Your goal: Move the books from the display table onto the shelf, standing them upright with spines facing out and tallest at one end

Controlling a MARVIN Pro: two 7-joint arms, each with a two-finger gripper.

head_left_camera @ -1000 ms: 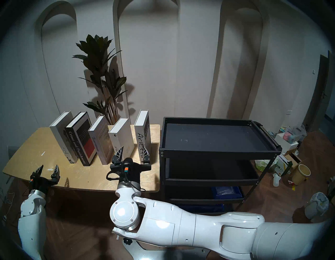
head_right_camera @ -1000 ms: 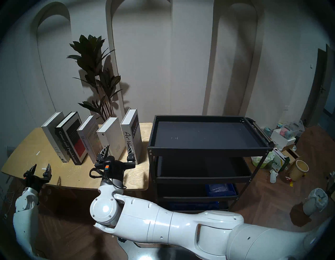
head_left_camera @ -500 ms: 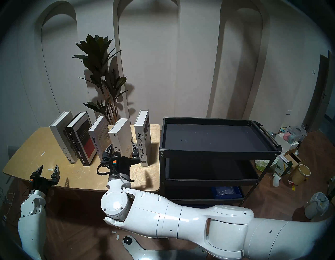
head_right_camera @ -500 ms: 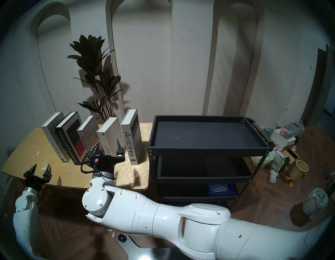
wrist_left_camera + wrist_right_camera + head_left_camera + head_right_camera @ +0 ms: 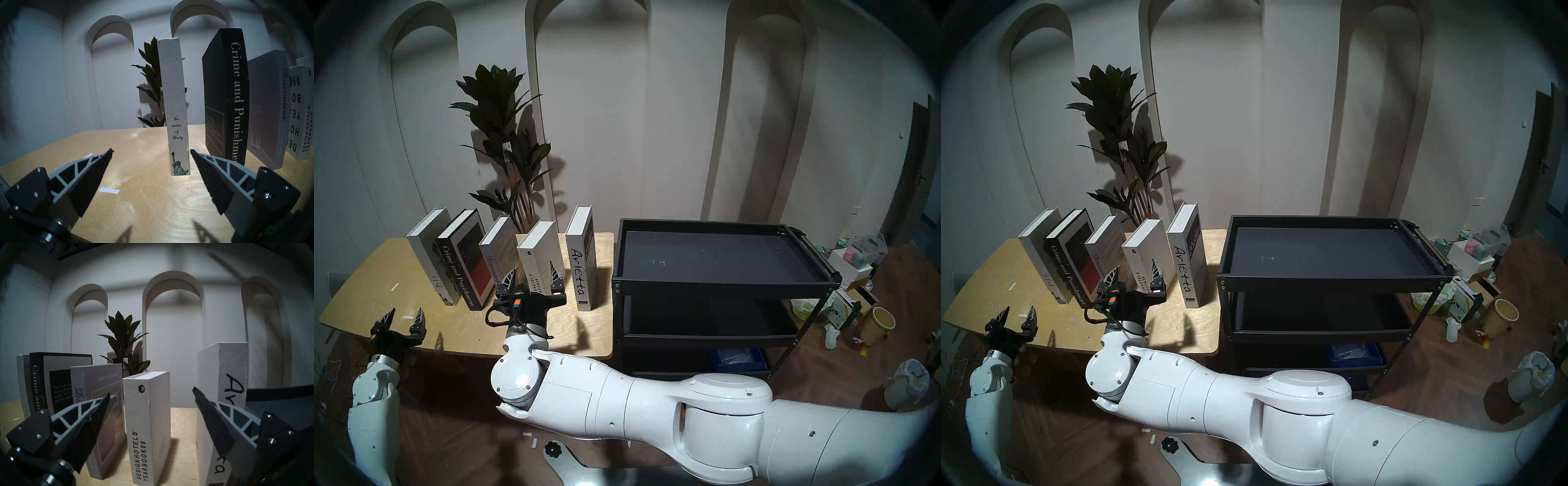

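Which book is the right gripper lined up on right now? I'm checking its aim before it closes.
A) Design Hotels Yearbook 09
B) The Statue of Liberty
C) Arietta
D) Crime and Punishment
A: in the right wrist view the white Design Hotels Yearbook 09 stands in the gap of the open right gripper, with Arietta off to one side.

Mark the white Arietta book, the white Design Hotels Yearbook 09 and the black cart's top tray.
white Arietta book (image 5: 578, 275): head left view, spine.
white Design Hotels Yearbook 09 (image 5: 141, 438): right wrist view, spine.
black cart's top tray (image 5: 721, 284): head left view, front rim.
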